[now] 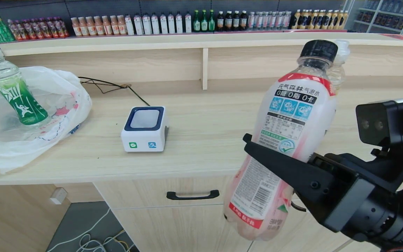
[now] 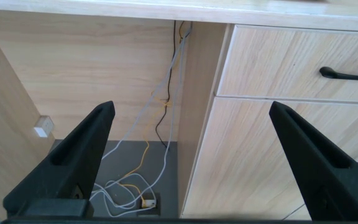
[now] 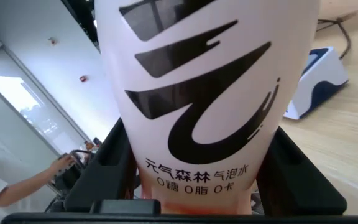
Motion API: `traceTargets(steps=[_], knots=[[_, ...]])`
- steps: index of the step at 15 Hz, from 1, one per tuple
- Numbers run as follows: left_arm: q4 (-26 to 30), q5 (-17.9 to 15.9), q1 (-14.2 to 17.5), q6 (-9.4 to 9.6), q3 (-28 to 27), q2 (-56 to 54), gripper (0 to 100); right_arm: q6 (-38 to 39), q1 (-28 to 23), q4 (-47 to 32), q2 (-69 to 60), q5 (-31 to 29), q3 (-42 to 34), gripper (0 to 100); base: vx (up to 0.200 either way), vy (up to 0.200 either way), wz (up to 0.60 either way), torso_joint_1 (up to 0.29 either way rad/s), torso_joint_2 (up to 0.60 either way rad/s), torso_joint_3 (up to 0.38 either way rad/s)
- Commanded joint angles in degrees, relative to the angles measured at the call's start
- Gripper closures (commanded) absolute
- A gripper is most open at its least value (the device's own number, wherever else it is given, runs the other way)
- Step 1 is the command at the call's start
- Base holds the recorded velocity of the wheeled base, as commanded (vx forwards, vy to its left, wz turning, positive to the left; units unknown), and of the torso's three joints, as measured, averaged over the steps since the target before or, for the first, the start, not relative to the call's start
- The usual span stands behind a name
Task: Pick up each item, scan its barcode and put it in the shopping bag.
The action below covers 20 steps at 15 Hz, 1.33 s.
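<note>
A: Far left of the counter [image 1: 205, 147] first?

B: Noting a green bottle [image 1: 18, 94] with a white cap, leaning a little, set inside the white shopping bag [image 1: 72, 105] on the counter top.

A: Left arm?

B: Left gripper [image 2: 191, 109] spread wide, nothing between the fingers. Aimed at the cupboard front below the counter edge, with loose cables [image 2: 135, 186] on the floor beyond.

A: Middle?

B: Logging the scanner [image 1: 145, 128]: white box, dark-rimmed window facing up, well apart from the bag. Black cable [image 1: 110, 85] trailing from behind it toward the back panel. Below, a black drawer handle [image 1: 192, 195].

A: Right side?

B: Right gripper [image 1: 282, 150] clamped on the pink bottle [image 1: 294, 105] at mid-body. Held in the air to the right of the scanner and clear of the counter top. Black cap uppermost, body tilted, barcode near the lower end turned to the head camera.

A: Anything behind it?

B: Possibly a second clear bottle [image 1: 339, 66] with a pale cap, just behind the neck. Mostly hidden, so unconfirmed.
</note>
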<state>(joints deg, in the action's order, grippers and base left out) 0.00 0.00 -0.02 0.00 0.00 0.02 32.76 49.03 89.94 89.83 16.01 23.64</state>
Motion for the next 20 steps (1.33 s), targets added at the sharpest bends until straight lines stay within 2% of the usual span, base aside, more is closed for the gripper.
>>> traceTargets(steps=[1,8,20], knots=[[0.00,0.00,0.02,0.00,0.00,-0.02,0,0.82,2.03,0.06,-0.80,0.08,0.97,100,0.000,0.000,0.00,0.000,0.00,0.000],[0.00,0.00,0.02,0.00,0.00,-0.02,0,5.48,2.12,0.06,-2.12,0.08,2.11,100,0.000,0.000,0.00,0.000,0.00,0.000],[0.00,0.00,0.02,0.00,0.00,-0.02,0,5.65,2.47,0.06,-3.70,0.08,1.24,100,0.000,0.000,0.00,0.000,0.00,0.000]])
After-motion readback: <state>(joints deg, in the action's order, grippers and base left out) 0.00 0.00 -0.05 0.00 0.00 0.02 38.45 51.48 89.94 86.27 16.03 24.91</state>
